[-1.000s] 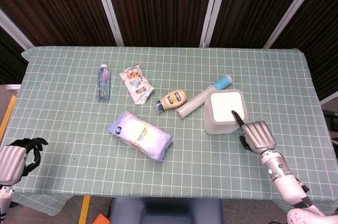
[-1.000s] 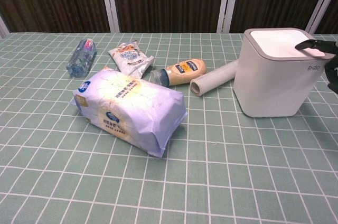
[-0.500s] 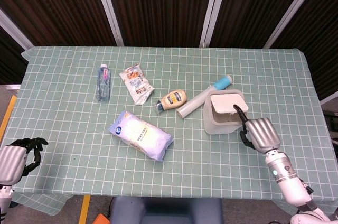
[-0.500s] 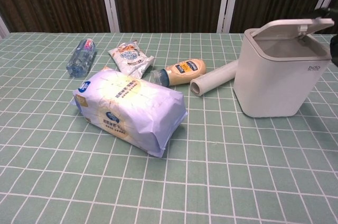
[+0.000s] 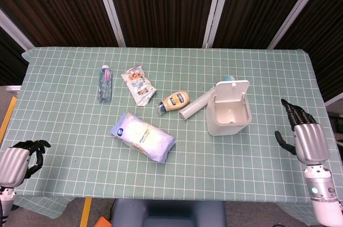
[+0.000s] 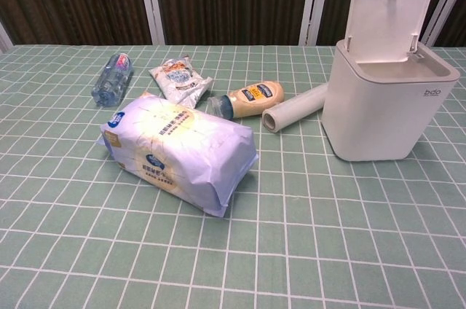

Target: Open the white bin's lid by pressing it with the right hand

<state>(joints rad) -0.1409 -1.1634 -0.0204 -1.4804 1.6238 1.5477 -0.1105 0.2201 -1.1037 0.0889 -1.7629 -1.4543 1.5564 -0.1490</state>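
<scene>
The white bin (image 5: 228, 120) (image 6: 386, 112) stands on the right part of the table, its inside showing. Its lid (image 5: 232, 90) (image 6: 385, 12) stands upright at the back edge. My right hand (image 5: 304, 137) is well to the right of the bin, near the table's right edge, holding nothing, its fingers stretched out and apart. It does not show in the chest view. My left hand (image 5: 16, 158) hangs off the near left corner of the table, its fingers curled in with nothing in them.
Left of the bin lie a white roll (image 5: 197, 104) (image 6: 296, 108), a mayonnaise bottle (image 5: 174, 100) (image 6: 248, 99), a snack packet (image 5: 139, 84) (image 6: 179, 79), a water bottle (image 5: 105, 83) (image 6: 113, 78) and a big white-blue bag (image 5: 142, 136) (image 6: 180, 149).
The lid has swung from flat to fully upright. My right hand, which had a finger on the lid, has pulled away to the right, clear of the bin.
</scene>
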